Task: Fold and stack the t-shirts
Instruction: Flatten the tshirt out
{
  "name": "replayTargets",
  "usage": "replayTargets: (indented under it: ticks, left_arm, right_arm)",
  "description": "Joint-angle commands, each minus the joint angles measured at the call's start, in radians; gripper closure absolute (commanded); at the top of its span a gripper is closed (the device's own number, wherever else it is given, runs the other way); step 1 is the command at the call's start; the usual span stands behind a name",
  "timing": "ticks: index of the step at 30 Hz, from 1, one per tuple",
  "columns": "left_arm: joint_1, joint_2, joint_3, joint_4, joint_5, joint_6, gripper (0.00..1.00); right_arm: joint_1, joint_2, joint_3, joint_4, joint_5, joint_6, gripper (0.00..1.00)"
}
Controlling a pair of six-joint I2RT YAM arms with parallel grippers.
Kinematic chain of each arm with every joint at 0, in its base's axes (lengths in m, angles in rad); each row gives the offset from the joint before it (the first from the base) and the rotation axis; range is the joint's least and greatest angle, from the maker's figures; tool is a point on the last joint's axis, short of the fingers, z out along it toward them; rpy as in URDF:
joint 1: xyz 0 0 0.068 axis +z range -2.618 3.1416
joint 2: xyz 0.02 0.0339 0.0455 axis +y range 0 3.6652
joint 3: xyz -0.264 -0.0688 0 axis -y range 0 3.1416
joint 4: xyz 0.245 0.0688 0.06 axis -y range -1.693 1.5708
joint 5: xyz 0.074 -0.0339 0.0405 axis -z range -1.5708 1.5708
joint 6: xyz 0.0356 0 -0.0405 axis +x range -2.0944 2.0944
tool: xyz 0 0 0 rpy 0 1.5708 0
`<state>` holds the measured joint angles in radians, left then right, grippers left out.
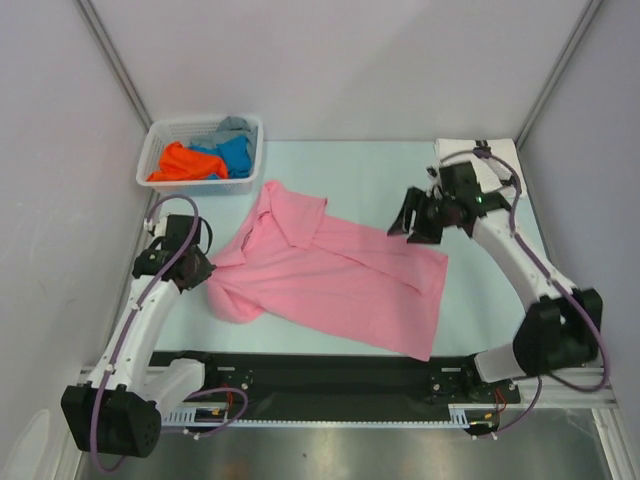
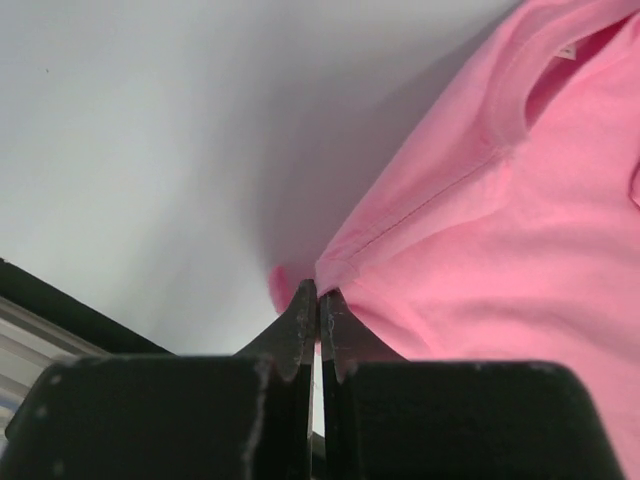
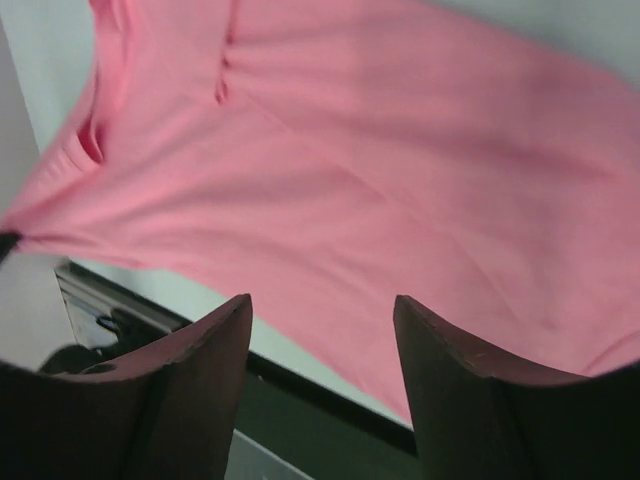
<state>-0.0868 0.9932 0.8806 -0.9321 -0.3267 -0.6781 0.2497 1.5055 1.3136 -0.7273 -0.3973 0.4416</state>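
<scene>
The desk [image 1: 350, 165] carries the pink t-shirt [image 1: 335, 285] across its middle. The collar points toward the far left corner, where the basket [image 1: 158, 137] holds orange and blue shirts [image 1: 200, 160], and the hem reaches toward the near edge on the right. The cloth is creased, and it is bunched at its left end.

The step in hand looks like spreading the shirt flat before the first fold. To do it well, the free gripper should take the cloth at an edge, not mid-panel. It should then draw it away from the held end, low over the desk, until the creases go.

The left arm [image 1: 150, 310] leans in from the near left corner. Its left gripper [image 2: 318, 300] is pressed together, pinching the shirt's bunched edge. The right arm [image 1: 520, 260] reaches in from the right edge, and the right gripper [image 3: 322, 310] hangs over the shirt's right part with its fingers spread, holding nothing.
</scene>
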Motion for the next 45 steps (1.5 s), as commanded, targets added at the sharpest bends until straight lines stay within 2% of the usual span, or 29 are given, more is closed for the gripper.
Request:
replayTargets:
  ticks: [1,3,7,10,11,12,14,16,17,18,25,26,27,31,33,36,37,41,43,45]
  left_arm:
    - [0.012,-0.022,-0.002,0.024,0.047,0.066,0.99]
    - [0.01,-0.015,-0.023,0.055,0.09,0.074,1.0]
    - [0.009,-0.01,-0.055,0.059,0.155,0.055,0.98]
    - [0.009,-0.051,-0.065,0.039,0.172,0.034,0.88]
    - [0.009,-0.063,-0.068,0.038,0.169,0.016,0.82]
    - [0.009,-0.073,-0.078,0.041,0.176,0.009,0.81]
    - [0.009,-0.082,-0.097,0.064,0.192,-0.001,0.82]
    - [0.009,-0.053,-0.101,0.072,0.218,-0.008,0.88]
    - [0.009,-0.044,-0.103,0.072,0.225,-0.015,0.95]
    - [0.009,-0.038,-0.1,0.075,0.232,-0.015,0.96]
    - [0.009,-0.027,-0.083,0.079,0.245,-0.017,0.95]
    - [0.009,-0.024,-0.091,0.085,0.252,-0.018,0.9]
    - [0.01,-0.016,-0.098,0.093,0.256,-0.018,0.89]
    - [0.009,0.024,-0.109,0.125,0.276,-0.014,0.89]
    - [0.009,0.042,-0.098,0.125,0.272,-0.011,0.93]
    - [0.009,0.045,-0.069,0.108,0.252,-0.006,0.99]
    - [0.009,0.042,-0.059,0.092,0.245,-0.006,0.99]
    - [0.009,0.036,-0.022,0.095,0.247,-0.009,1.0]
    - [0.009,0.048,-0.019,0.13,0.264,-0.005,1.0]
    - [0.01,0.094,-0.009,0.145,0.265,-0.008,0.99]
  right_arm:
    - [-0.009,-0.142,-0.317,-0.006,0.029,0.049,0.38]
    - [-0.01,-0.203,-0.41,0.034,0.054,0.087,0.46]
    - [-0.042,-0.222,-0.488,0.074,0.072,0.086,0.5]
    - [-0.066,-0.188,-0.485,0.062,0.031,0.094,0.5]
    - [-0.067,-0.176,-0.488,0.042,0.047,0.101,0.47]
    - [-0.069,-0.172,-0.496,0.036,0.051,0.108,0.45]
    - [-0.063,-0.169,-0.52,0.02,0.07,0.111,0.41]
    - [-0.04,-0.165,-0.53,0.003,0.107,0.109,0.37]
    - [-0.032,-0.159,-0.534,-0.029,0.159,0.117,0.36]
    - [-0.021,-0.15,-0.539,-0.043,0.185,0.127,0.35]
    - [0.103,-0.243,-0.622,-0.103,0.279,0.249,0.36]
    - [0.121,-0.251,-0.64,-0.098,0.284,0.259,0.37]
    - [0.128,-0.257,-0.66,-0.087,0.281,0.278,0.37]
    - [0.134,-0.213,-0.734,-0.005,0.262,0.289,0.48]
    - [0.14,-0.191,-0.737,0.003,0.287,0.284,0.51]
    - [0.14,-0.185,-0.735,0.005,0.29,0.286,0.61]
    - [0.141,-0.191,-0.735,0.005,0.298,0.287,0.68]
    - [0.137,-0.192,-0.676,-0.02,0.351,0.26,0.88]
    - [0.116,-0.15,-0.614,-0.027,0.367,0.235,0.94]
    - [0.086,-0.093,-0.581,-0.021,0.362,0.186,0.94]
